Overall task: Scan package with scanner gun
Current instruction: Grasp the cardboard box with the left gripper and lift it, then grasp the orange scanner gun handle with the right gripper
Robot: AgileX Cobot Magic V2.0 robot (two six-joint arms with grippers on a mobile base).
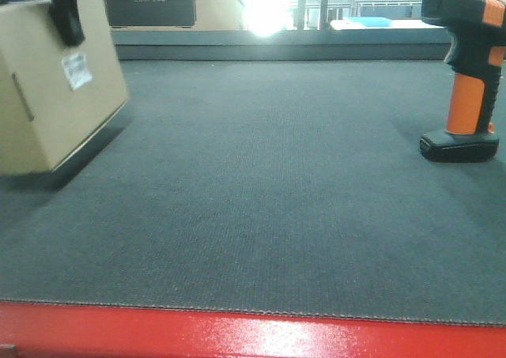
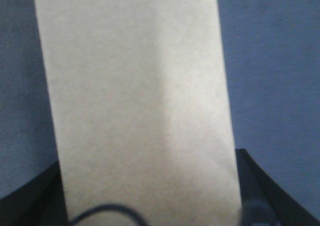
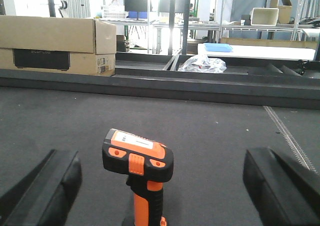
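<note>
Trim (image 1: 237, 338) in red marks the near edge, and grey mat (image 1: 269, 216) runs from it across the middle of the table. At the left the package (image 1: 47, 97) leans tilted because the left gripper (image 2: 150, 201) is clamped across it: the wrist view shows cardboard filling the gap between the black fingers (image 2: 257, 186). Whether its lower edge touches the mat I cannot tell. The tilt turns the white barcode label (image 1: 77, 70) inward, toward the middle, which I judge is meant to offer it to the scanner's beam. At the right the scanner gun (image 1: 466, 73) stands upright on its flat base, unheld. The right gripper (image 3: 160, 186) hovers with jaws wide apart, the orange handle showing between them and clear of both, seemingly lined up for a grasp. Farthest back, past a low rail (image 1: 277, 46), lies a larger box (image 1: 150, 10) with a dark panel, no part of this job.
</note>
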